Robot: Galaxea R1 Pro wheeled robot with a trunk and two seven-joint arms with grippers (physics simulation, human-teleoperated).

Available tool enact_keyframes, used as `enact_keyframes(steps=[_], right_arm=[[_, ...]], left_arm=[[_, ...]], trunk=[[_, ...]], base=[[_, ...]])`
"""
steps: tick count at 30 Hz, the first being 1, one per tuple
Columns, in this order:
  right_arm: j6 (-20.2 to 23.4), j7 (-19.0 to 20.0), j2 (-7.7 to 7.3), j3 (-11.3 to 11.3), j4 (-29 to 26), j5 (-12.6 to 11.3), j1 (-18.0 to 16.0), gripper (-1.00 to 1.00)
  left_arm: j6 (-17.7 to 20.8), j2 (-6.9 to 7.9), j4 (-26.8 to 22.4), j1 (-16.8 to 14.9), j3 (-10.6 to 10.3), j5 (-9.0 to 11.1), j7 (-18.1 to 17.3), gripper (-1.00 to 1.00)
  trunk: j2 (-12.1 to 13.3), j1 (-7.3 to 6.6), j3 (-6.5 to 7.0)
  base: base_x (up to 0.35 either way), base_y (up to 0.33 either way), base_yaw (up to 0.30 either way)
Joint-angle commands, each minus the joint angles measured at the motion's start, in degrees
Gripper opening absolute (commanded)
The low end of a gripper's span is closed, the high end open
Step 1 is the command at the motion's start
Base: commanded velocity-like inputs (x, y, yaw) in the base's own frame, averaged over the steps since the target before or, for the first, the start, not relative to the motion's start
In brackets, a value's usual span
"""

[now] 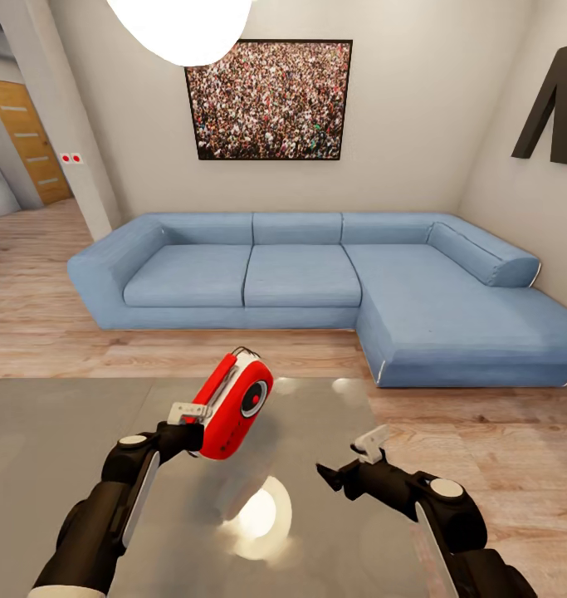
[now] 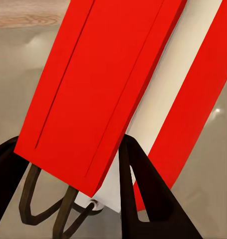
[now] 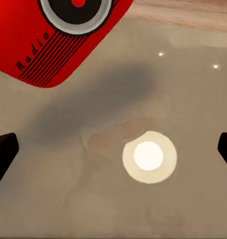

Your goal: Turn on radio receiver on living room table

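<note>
Red-and-white radio receiver (image 1: 233,405): held up off the table (image 1: 59,448) by the left gripper (image 1: 193,419), tilted with its dial end leaning away toward the sofa (image 1: 316,282).

Left gripper: clamped on the near end of the radio receiver's red handle. In the left wrist view the dark fingers (image 2: 143,194) sit on either side of the red handle of the radio receiver (image 2: 103,89), which fills most of that frame.

Right gripper (image 1: 349,465): spread wide and holding nothing, to the right of the radio receiver and apart from it, over the table. In the right wrist view its two dark fingertips (image 3: 3,154) sit at opposite frame edges, with bare tabletop (image 3: 93,199) between them.

Radio receiver, appearance: rounded red body, white sides, red handle on top, round grey dial with a dark ring. The right wrist view shows the dial (image 3: 76,12) with a red centre, black grille lines and the word "Radio" on the red face (image 3: 53,55). Its shadow falls on the table below.

Table: glossy grey top, reflecting a round ceiling light (image 3: 149,157).

Living room: blue L-shaped sofa beyond the table, framed crowd picture (image 1: 269,100) on the beige wall above it, dark letter (image 1: 557,104) on the right wall, light wood floor (image 1: 482,432).
</note>
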Motion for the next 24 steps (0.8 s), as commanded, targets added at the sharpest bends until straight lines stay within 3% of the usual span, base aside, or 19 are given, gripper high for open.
enact_keyframes(steps=[1, 3, 7, 11, 17, 24], right_arm=[[0.0, 0.55, -0.05, 0.0, 0.0, 0.0, 0.0, 1.0], [0.01, 4.82, -0.19, 0.0, 0.0, 0.05, 0.0, 1.0], [-0.06, 5.95, -0.75, 0.0, 0.0, 0.06, 0.0, 1.0], [-0.14, 6.99, -1.38, 0.0, 0.0, 0.06, 0.0, 1.0], [-0.33, 10.41, -1.52, -0.08, 0.0, -0.01, -0.11, 1.0], [-0.65, 10.89, -1.53, -0.09, -0.01, -0.03, -1.14, 1.0]], left_arm=[[0.02, 0.0, 0.0, -0.01, 0.01, 0.28, -0.01, -1.0], [0.02, 0.0, 0.35, -0.03, 0.0, 0.28, -0.02, -1.0], [-0.17, 0.0, 0.71, -0.01, -0.18, 0.31, -0.02, -1.0], [-2.85, 0.0, 2.53, -0.01, -0.37, 0.33, -0.05, -1.0], [-3.61, 0.05, 4.2, -0.01, -0.45, 0.28, -0.11, -1.0], [-3.7, 0.1, 4.44, -0.01, -0.54, 0.07, -0.11, -1.0]], trunk=[[0.0, 0.0, 0.0], [0.0, 0.0, 0.0], [0.0, 0.0, 0.0], [0.0, 0.0, 0.0], [0.0, 0.0, 0.0], [0.0, 0.0, 0.0]], base=[[0.0, 0.0, 0.0], [0.0, 0.0, 0.0], [0.0, 0.0, 0.0], [0.0, 0.0, 0.0], [0.0, 0.0, 0.0], [0.0, 0.0, 0.0]])
